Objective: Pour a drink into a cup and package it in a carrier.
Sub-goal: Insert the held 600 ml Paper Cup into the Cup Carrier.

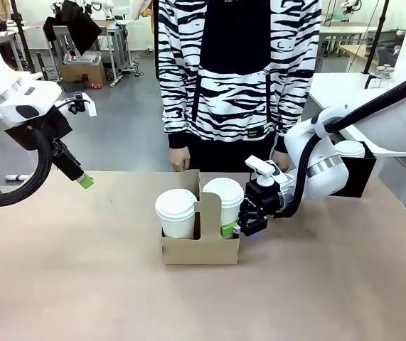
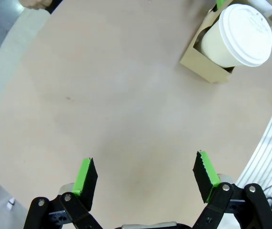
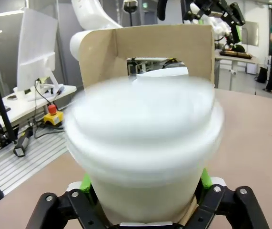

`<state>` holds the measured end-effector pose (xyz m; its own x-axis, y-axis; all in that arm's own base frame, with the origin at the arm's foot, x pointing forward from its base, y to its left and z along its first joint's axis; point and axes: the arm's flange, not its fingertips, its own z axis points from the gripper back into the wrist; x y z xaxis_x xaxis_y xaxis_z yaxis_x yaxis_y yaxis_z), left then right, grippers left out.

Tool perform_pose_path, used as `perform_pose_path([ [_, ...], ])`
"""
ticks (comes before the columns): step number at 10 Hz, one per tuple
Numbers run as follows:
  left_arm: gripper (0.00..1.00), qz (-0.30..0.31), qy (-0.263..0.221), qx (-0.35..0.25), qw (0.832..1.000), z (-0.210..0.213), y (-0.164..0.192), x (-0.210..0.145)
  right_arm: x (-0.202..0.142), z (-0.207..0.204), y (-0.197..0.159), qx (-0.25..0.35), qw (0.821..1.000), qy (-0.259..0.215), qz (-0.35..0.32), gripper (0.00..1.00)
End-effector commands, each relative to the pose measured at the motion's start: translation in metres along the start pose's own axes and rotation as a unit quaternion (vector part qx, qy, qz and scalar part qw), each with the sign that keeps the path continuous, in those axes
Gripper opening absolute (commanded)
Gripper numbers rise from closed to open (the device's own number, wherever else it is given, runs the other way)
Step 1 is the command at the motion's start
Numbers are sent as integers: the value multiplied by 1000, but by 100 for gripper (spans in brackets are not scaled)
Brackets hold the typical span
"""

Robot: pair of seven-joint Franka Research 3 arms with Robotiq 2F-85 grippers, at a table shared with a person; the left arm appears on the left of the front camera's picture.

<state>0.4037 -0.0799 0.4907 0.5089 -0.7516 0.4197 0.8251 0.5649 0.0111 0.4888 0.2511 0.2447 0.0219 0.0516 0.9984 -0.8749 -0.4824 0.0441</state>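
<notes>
- Brown surface runs along the bottom of the front view; the carrier stands on it near the middle, handle tab upright.
- Two lidded white cups sit in the carrier's slots: the left cup and the right cup, one on each side of the tab.
- Right gripper is low at the right cup's side; in the right wrist view the blurred cup sits between the green pads. Whether the jaws clamp it or have let go, I cannot tell.
- Left gripper hangs above bare surface, well apart from the carrier, jaws spread wide and empty.
- A person stands at the far edge, one hand near the surface.
- No pot of drink is visible.
- Step, as I judge it: seating the second cup, so packaging looks nearly done.
- Next move calls for fully open jaws and a straight pull-back, without tipping the cup or dragging the carrier.
</notes>
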Motion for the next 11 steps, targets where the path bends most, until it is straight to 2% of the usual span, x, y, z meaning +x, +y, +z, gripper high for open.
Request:
perform_pose_path([
  [1,100,3,5,6,1000,2,-1,-1,9,8,0,-6,999,22,34,100],
  [5,100,3,5,6,1000,2,-1,-1,31,48,8,-40,995,81,35,100],
  [8,100,3,5,6,1000,2,-1,-1,60,86,26,-90,989,113,21,100],
  [10,100,3,5,6,1000,2,-1,-1,78,120,53,-179,974,135,-38,100],
  [11,100,3,5,6,1000,2,-1,-1,91,138,75,-240,957,141,-77,100],
])
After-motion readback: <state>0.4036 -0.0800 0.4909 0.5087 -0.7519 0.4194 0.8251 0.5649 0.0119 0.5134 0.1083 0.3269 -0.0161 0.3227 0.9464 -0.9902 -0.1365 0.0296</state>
